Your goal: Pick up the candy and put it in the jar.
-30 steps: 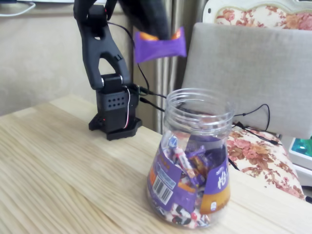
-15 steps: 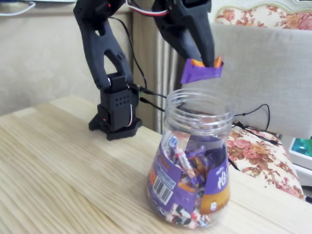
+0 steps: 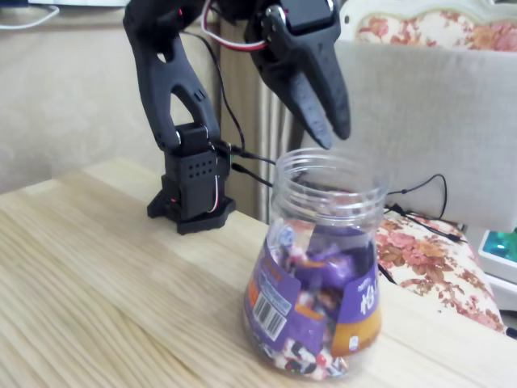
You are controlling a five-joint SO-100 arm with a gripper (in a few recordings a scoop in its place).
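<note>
On pale grained wood, ribbed clear plastic jar.

A clear ribbed plastic jar wears a purple-and-orange label with a black-and-white barcode, standing on a pale striped-grain wooden desk beside the matte black gripper.

1 fixed view, near table height, probably angled slightly downward, close to the jar
</note>
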